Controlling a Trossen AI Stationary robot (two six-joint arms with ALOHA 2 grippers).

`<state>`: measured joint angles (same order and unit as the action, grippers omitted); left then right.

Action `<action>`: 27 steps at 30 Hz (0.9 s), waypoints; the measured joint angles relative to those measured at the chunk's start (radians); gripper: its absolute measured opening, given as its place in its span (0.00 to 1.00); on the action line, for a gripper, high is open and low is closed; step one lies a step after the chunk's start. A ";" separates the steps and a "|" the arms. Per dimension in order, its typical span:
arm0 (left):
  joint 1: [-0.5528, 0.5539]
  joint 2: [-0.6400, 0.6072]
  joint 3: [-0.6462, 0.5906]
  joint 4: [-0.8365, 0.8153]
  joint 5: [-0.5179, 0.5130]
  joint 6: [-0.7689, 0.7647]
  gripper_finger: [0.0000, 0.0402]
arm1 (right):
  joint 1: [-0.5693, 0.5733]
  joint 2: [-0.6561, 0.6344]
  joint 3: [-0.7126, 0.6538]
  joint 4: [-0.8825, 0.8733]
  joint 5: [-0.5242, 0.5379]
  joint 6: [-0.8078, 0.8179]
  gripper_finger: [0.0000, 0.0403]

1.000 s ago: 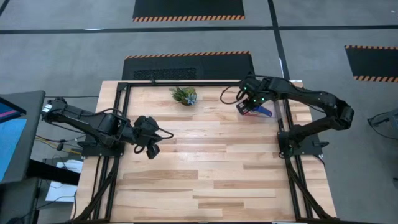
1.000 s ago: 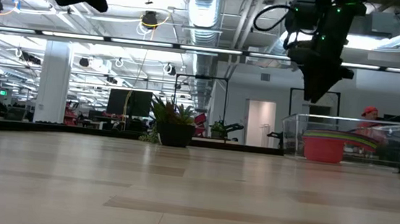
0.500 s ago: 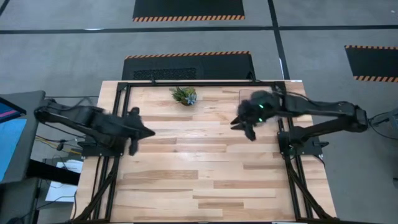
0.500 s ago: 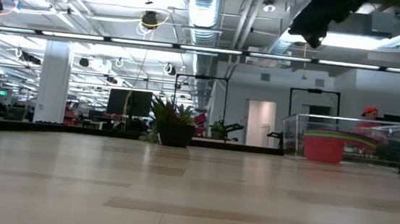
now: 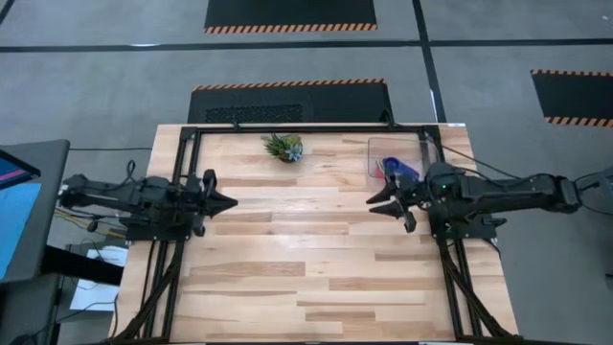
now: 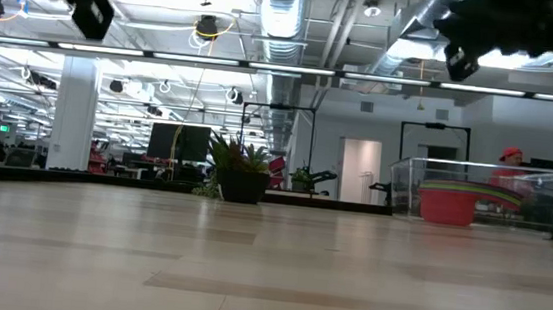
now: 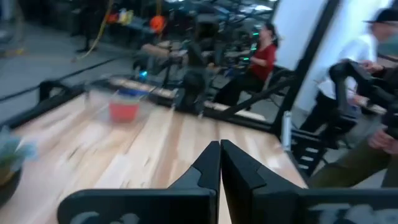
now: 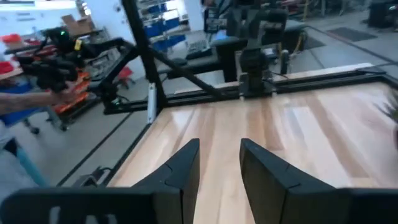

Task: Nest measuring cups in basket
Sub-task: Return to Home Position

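Measuring cups [image 5: 395, 169] sit stacked in the clear basket [image 5: 372, 153], far right corner of the surface [image 5: 306, 268]. Left end effector [image 5: 225, 203], closed and empty, hovers by the left edge; right end effector [image 5: 383, 205], open and empty, by the right edge. Stacking apparently done; the arms need only park.

Ind. robotics lab: exposed ducts [image 6: 276, 4], hazard-striped flr mats [image 5: 290, 11].

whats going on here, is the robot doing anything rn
Nothing is being handled right now. The measuring cups sit nested inside the clear basket at the far right corner of the table. The left hand, shut, and the right hand, open, are both empty, above the table near their own sides. A potted plant stands at the far edge.
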<state>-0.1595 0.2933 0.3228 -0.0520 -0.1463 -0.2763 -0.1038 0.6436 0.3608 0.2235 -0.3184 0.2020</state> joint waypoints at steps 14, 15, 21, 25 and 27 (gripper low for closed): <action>0.209 -0.033 -0.171 0.205 0.182 -0.065 0.00 | -0.016 -0.122 -0.252 0.268 0.020 0.069 0.34; 0.222 -0.032 -0.177 0.207 0.187 -0.071 0.00 | -0.016 -0.130 -0.259 0.266 0.020 0.060 0.34; 0.282 -0.032 -0.183 0.211 0.242 -0.048 0.00 | -0.025 -0.175 -0.288 0.197 0.037 0.044 0.34; 0.320 -0.032 -0.183 0.207 0.250 -0.047 0.00 | -0.051 -0.225 -0.313 0.190 0.035 0.048 0.34; 0.337 -0.032 -0.183 0.210 0.275 -0.047 0.00 | -0.065 -0.256 -0.329 0.191 0.031 0.059 0.34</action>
<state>0.1778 0.2615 0.1402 0.1582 0.1287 -0.3237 -0.1685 0.3880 0.0316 0.4145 -0.2872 0.2611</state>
